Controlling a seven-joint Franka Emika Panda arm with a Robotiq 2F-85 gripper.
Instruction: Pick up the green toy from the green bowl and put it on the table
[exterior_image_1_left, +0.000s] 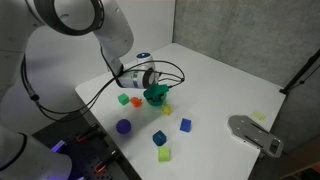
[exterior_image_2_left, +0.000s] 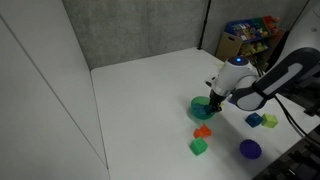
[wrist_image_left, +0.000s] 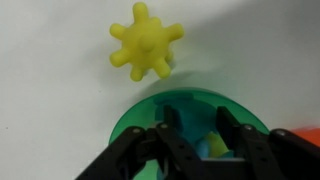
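The green bowl (wrist_image_left: 133, 122) sits on the white table (wrist_image_left: 50, 90), at the bottom middle of the wrist view. It also shows in both exterior views (exterior_image_1_left: 157, 97) (exterior_image_2_left: 201, 106). My gripper (wrist_image_left: 195, 128) points down into the bowl, with both fingers inside the rim and spread apart. It also shows in both exterior views (exterior_image_1_left: 154, 89) (exterior_image_2_left: 212, 99). A dark teal shape (wrist_image_left: 188, 118) that I take for the green toy lies between the fingers, hard to tell from the bowl. A pale yellowish piece lies below it. I cannot see the fingers touching either one.
A yellow spiky toy (wrist_image_left: 146, 40) lies just beyond the bowl. An orange piece (exterior_image_1_left: 137, 101) (exterior_image_2_left: 203, 131) and a bright green cube (exterior_image_1_left: 123, 99) (exterior_image_2_left: 198, 147) lie close by. A purple ball (exterior_image_1_left: 123, 126), blue cubes (exterior_image_1_left: 159, 137) and a lime cube (exterior_image_1_left: 164, 154) lie further off. A grey object (exterior_image_1_left: 255, 135) sits near the table edge.
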